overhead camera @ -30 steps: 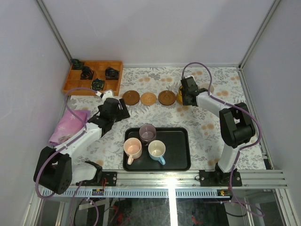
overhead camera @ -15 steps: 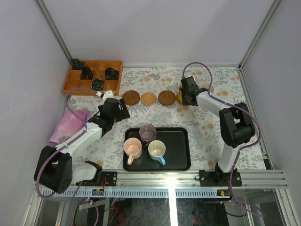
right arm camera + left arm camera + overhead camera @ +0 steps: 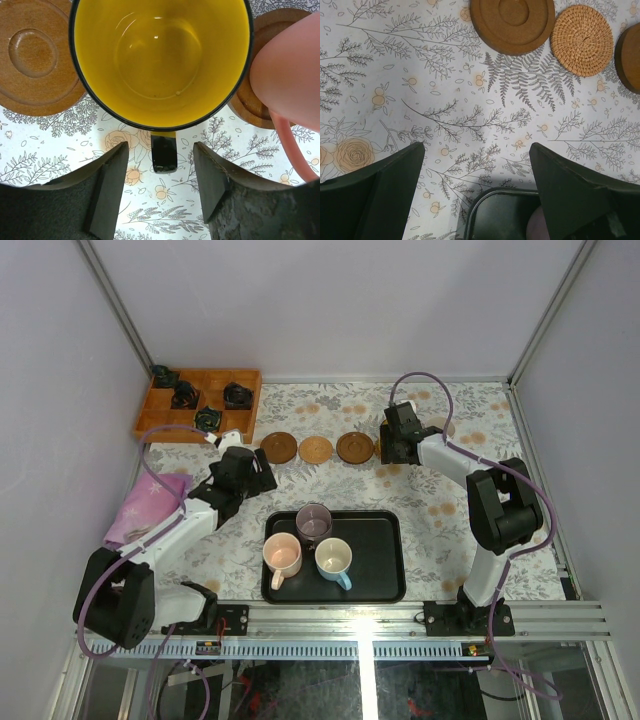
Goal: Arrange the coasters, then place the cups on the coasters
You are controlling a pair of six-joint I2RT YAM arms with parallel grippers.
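No writing, label, brand, number or sign can be read in any of the views. The only printing visible is the leaf and flower pattern on the tablecloth (image 3: 470, 125), which has no letters or figures.
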